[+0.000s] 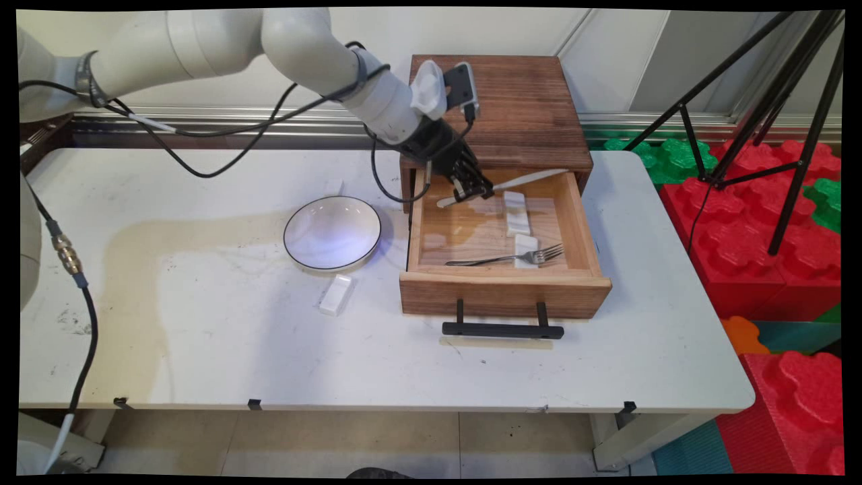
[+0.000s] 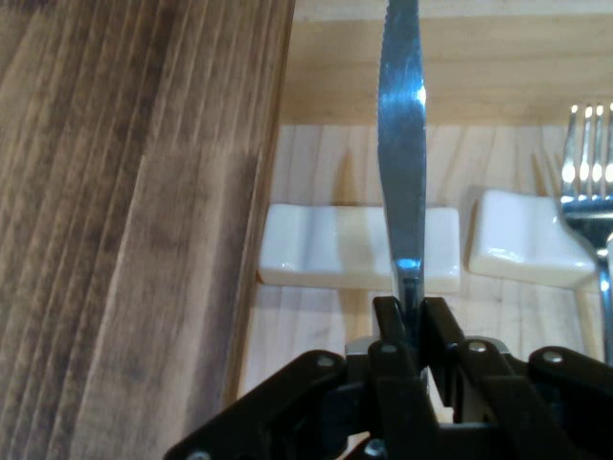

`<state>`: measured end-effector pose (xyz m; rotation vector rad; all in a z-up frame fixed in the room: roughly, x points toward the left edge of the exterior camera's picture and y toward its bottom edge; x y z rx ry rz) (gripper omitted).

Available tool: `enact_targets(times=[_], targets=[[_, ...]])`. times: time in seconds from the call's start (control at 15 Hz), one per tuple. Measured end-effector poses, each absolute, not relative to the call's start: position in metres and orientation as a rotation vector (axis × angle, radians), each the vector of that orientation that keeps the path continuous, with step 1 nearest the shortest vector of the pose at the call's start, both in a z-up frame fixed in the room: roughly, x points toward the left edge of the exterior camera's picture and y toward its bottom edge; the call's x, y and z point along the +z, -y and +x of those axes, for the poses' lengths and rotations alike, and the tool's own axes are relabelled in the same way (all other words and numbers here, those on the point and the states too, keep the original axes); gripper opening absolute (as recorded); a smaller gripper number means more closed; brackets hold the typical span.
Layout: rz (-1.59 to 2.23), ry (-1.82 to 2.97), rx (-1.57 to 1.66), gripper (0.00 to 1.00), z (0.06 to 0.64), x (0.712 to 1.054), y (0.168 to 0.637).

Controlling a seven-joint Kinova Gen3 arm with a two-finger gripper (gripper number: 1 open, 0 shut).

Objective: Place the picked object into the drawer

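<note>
My black gripper (image 1: 473, 190) is shut on a table knife (image 1: 532, 178) and holds it level over the back of the open wooden drawer (image 1: 502, 286). In the hand view the gripper (image 2: 407, 316) pinches the knife (image 2: 402, 144) by its handle end, blade pointing away. Under the blade lies a white cutlery rest (image 2: 326, 247), also seen as the rest (image 1: 515, 212) in the drawer's middle. A second white rest (image 2: 522, 247) carries a fork (image 2: 589, 144); in the main view that fork (image 1: 505, 258) lies near the drawer's front.
The drawer sticks out from a dark wooden cabinet (image 1: 518, 108) at the table's back. A white bowl (image 1: 332, 232) with a dark rim and another white rest (image 1: 336, 294) sit left of the drawer. A tripod (image 1: 774, 101) and red foam blocks stand at the right.
</note>
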<state>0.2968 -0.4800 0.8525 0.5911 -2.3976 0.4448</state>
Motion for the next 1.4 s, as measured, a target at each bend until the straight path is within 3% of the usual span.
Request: enact_targets(times=[1.2, 1.27, 1.4], targets=[[0.580, 2.460, 0.447, 0.00, 0.296, 0.800, 0.493], [0.580, 2.460, 0.448, 1.00, 0.296, 0.800, 0.493], [0.580, 2.458, 0.449, 1.00, 0.295, 0.798, 0.494]])
